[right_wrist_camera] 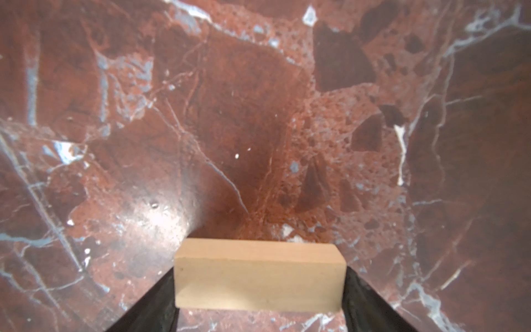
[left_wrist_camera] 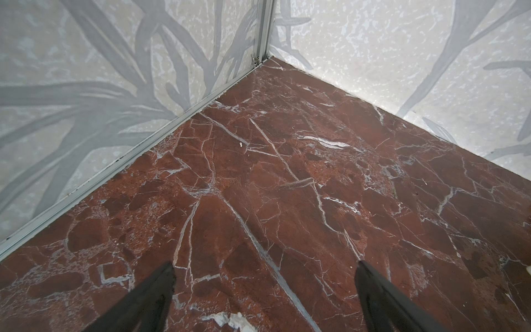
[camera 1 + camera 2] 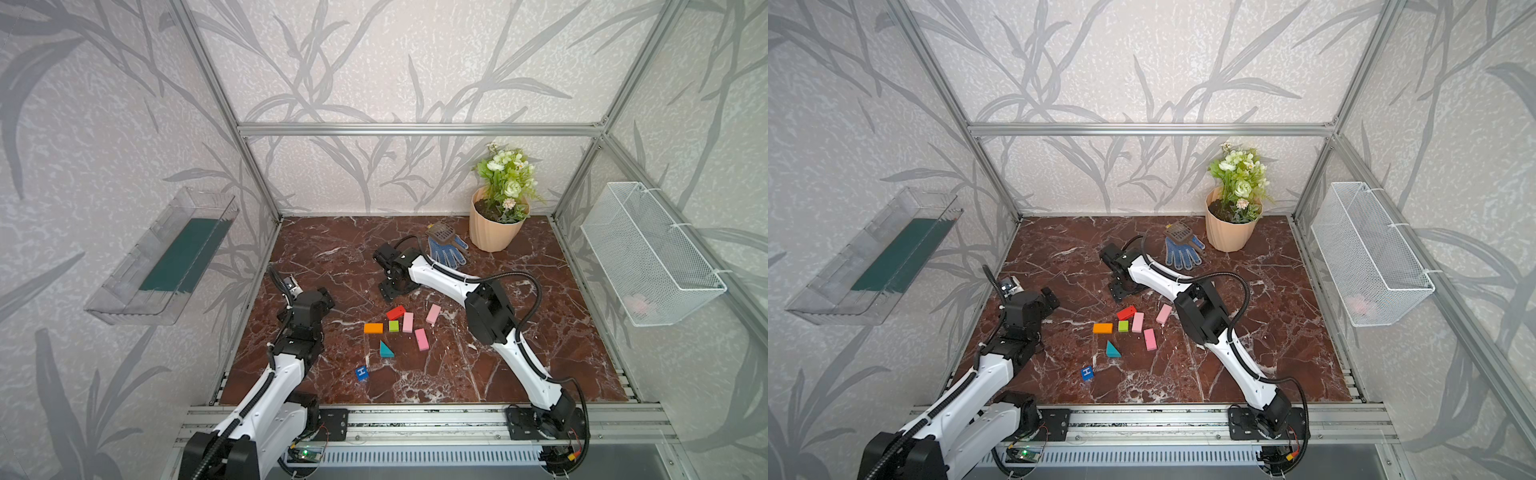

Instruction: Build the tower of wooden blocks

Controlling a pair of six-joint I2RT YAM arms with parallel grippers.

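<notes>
Red-brown marble with pale veins covers the desk [image 3: 540,332], walled in by leaf-patterned panels on an aluminium frame. Nearest the front rail lies the blue "H" cube [image 3: 362,372], with the teal wedge [image 3: 385,349] just beyond it. Further in, the other coloured wood blocks lie loose and flat: an orange block [image 3: 373,328], a lime cube [image 3: 393,326], a red block [image 3: 395,312] and three pink blocks [image 3: 421,338], all near one another. Nothing is stacked, so the tower is not begun.

On the left side, the left arm [image 3: 286,374] hangs apart from the blocks. Its wrist view shows its jaws spread wide over bare marble, holding nothing.

Beyond the coloured cluster, the right arm [image 3: 440,278] reaches down to the desk. In its wrist view a tan bar [image 1: 258,276] sits crosswise between the right jaws, which press against its two short ends and pinch it lengthwise. Whether the bar has left the marble I cannot tell.

This looks like the pick of a base piece. To do it well, the grip should be square on both ends before lifting, since a long bar held by its tips may pivot. A straight, level lift seems wise, then a flat set-down on open marble with room all round. The right elbow hangs close over one pink block, so the carry should stay high.

At the back lie a blue glove [image 3: 446,249], a brown scoop [image 3: 441,232] and a peach flowerpot [image 3: 494,232].
</notes>
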